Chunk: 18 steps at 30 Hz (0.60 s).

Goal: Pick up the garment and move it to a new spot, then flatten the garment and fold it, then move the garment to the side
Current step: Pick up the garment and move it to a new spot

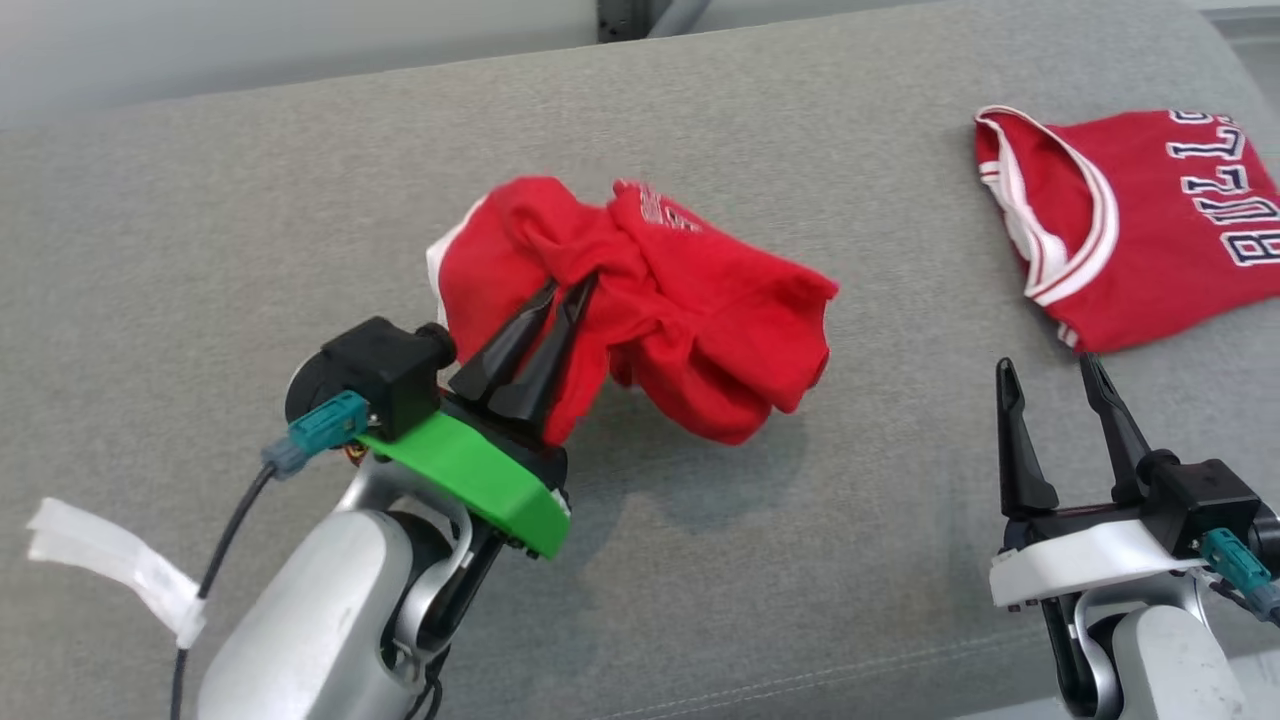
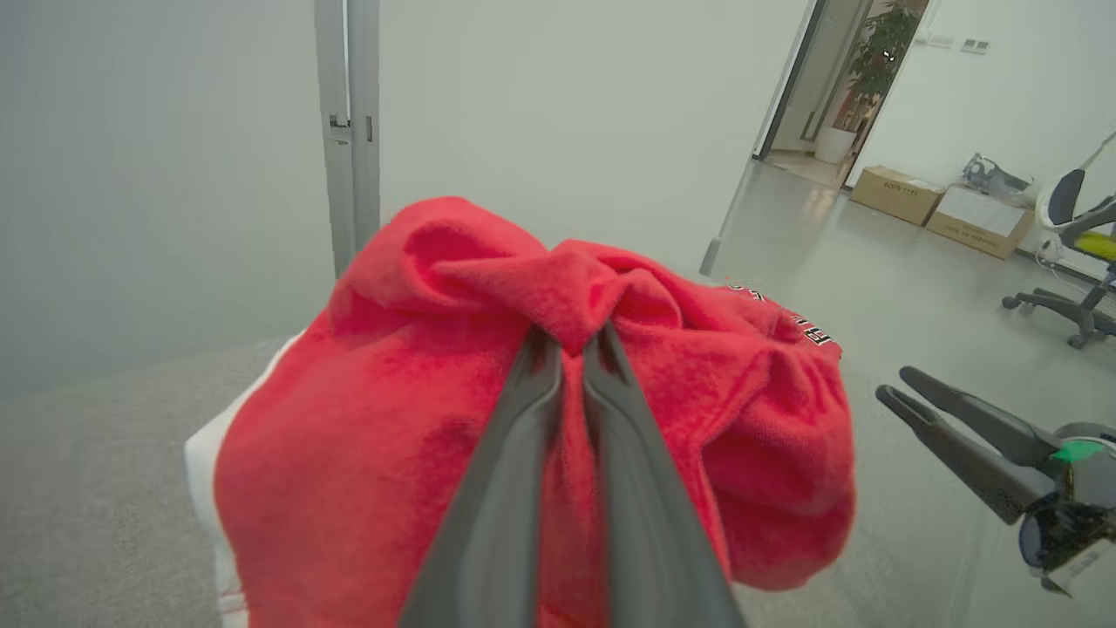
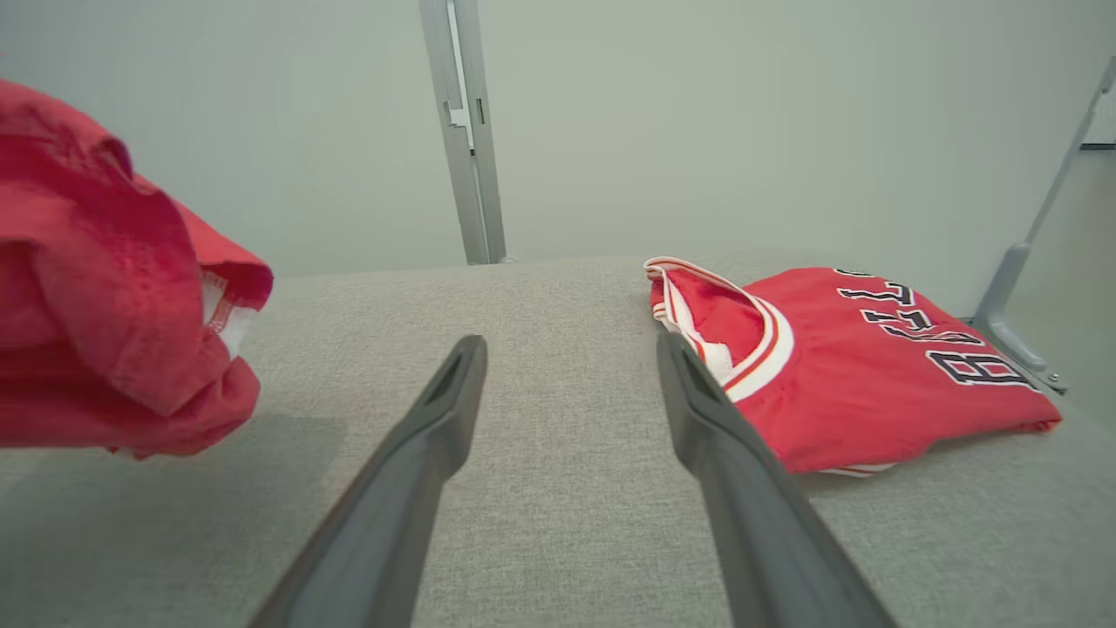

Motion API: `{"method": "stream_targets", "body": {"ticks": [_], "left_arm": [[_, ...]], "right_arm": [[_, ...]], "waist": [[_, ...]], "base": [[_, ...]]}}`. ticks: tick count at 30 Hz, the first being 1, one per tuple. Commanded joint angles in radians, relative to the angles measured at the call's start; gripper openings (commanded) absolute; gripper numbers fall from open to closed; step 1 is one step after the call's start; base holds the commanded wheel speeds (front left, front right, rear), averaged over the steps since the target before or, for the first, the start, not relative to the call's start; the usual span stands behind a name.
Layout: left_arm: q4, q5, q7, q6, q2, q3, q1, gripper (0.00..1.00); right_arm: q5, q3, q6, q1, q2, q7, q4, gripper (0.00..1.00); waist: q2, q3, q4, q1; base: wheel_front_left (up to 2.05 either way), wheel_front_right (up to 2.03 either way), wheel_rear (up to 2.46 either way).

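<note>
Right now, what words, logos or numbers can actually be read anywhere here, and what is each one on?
"BULLS": dark, white-edged letters on the folded red jersey; the last letter is only partly seen.
White lettering on the crumpled red garment: too blurred and creased to read.
Print on the cardboard boxes: too small to read.

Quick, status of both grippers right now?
Left gripper: shut on the bunched red garment.
Right gripper: open, holding nothing.
</note>
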<state>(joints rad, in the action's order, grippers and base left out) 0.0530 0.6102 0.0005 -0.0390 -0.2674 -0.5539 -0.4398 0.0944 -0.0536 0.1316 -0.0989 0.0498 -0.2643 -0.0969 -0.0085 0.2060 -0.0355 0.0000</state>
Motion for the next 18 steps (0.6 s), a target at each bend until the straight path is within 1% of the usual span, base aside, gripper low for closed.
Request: {"method": "stream_targets", "body": {"ticks": [1,2,4,8,10,14,17,18], "left_arm": [[-0.038,-0.009,0.011,0.007,0.009,-0.014,-0.005,0.0],[-0.062,-0.015,0.01,0.009,0.014,-0.021,-0.007,0.0],[-0.127,0.016,0.005,0.008,0.043,-0.021,0.004,0.0],[-0.309,0.007,-0.025,-0.003,0.047,-0.03,-0.002,0.0],[-0.411,0.01,-0.053,-0.009,0.058,-0.027,-0.004,0.0],[-0.568,0.011,-0.108,-0.035,0.078,-0.034,-0.026,0.0],[-0.636,0.008,-0.161,-0.05,0.098,-0.041,-0.046,0.0],[-0.636,0.008,-0.161,-0.05,0.098,-0.041,-0.046,0.0]], "right_arm": [[0.01,0.0,-0.002,0.014,0.002,0.0,0.003,1.0],[0.012,0.004,-0.002,0.015,0.001,0.0,0.003,1.0],[0.019,0.003,-0.002,0.015,0.001,0.0,0.003,1.0],[0.027,0.006,-0.002,0.01,0.001,0.0,0.002,1.0],[0.027,0.005,-0.002,0.007,0.001,0.0,0.003,1.0],[0.02,-0.008,-0.002,0.004,0.001,0.0,0.002,1.0],[0.01,-0.023,-0.002,0.009,0.001,0.0,-0.002,1.0],[0.01,-0.023,-0.002,0.009,0.001,0.0,-0.002,1.0]], "waist": [[0.0085,-0.012,-0.137,0.0],[0.0085,-0.008,-0.152,0.0],[0.0085,0.003,-0.177,0.0],[0.0085,0.022,-0.21,0.0],[0.0085,0.026,-0.217,0.0],[0.0085,0.026,-0.214,0.0],[0.0085,0.018,-0.19,0.0],[0.0085,0.018,-0.19,0.0]], "base": [[0.0,0.0,0.0],[0.0,0.0,0.0],[0.0,0.0,0.0],[0.0,0.0,0.0],[0.0,0.0,0.0],[0.0,0.0,0.0],[0.0,0.0,0.0],[0.0,0.0,0.0]]}}
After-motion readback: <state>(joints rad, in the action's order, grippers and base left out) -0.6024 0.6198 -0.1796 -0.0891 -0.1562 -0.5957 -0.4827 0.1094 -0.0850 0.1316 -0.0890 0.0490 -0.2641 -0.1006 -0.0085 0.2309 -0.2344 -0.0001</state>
